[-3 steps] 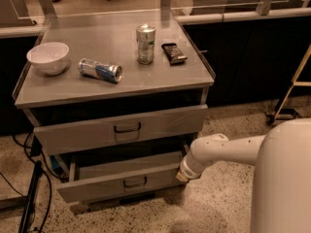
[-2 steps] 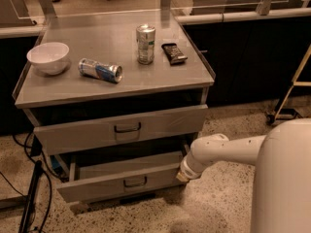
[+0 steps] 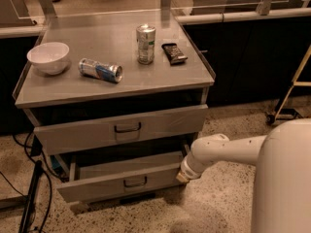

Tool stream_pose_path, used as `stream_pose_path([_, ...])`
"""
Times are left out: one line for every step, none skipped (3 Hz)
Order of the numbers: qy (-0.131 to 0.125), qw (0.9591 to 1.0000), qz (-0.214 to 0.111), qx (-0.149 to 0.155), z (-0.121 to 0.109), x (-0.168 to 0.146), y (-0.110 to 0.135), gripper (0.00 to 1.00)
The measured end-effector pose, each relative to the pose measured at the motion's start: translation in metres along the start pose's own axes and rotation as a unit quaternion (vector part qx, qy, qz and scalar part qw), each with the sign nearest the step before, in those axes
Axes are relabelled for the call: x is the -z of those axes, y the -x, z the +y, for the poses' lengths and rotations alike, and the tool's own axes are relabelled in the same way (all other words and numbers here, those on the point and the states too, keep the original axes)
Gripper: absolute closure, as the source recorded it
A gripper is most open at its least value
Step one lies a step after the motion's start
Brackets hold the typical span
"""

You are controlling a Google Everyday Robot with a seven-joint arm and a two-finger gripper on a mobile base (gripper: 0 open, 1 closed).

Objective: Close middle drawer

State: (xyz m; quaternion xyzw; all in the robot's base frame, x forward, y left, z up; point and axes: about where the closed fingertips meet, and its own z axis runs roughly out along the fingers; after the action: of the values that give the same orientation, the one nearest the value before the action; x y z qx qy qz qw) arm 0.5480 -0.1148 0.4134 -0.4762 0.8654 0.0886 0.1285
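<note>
The one camera view looks down at a grey metal cabinet [image 3: 194,76] standing on a speckled floor [image 3: 228,208]. The middle drawer [image 3: 102,187] is low on the cabinet, under the taller-fronted top drawer [image 3: 87,132]. It is pulled well out, so its flat front stands forward of the drawer above and its shadowed inside shows behind the front. A small dark handle [image 3: 135,182] sits at the centre of that front. The top drawer is also out a little, with a dark gap under the cabinet's top. The white arm [image 3: 223,148] reaches in from the robot's pale body [image 3: 286,178] at the right. The gripper [image 3: 183,175] is at the arm's end, low down and right against the right end of the middle drawer's front. It appears to touch that corner, well apart from the handle. Whether the gripper is open or closed cannot be told, because only the rounded wrist and a pale tip show there. Nothing can be seen held in it. On the cabinet's top are a white bowl [image 3: 47,57] at the left, a can lying on its side [image 3: 100,70] just beside it, an upright can [image 3: 145,43] farther back and a dark packet [image 3: 174,53] near that can. Black cables [image 3: 29,198] trail on the floor at the left.
</note>
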Motion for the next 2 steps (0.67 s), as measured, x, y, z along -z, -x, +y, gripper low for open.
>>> stream_pose_path([0.000,1.0000,0.000,0.000,0.0000,0.0000,0.0000,0.00])
stream_pose_path([0.000,1.0000,0.000,0.000,0.0001,-0.0001,0.0000,0.00])
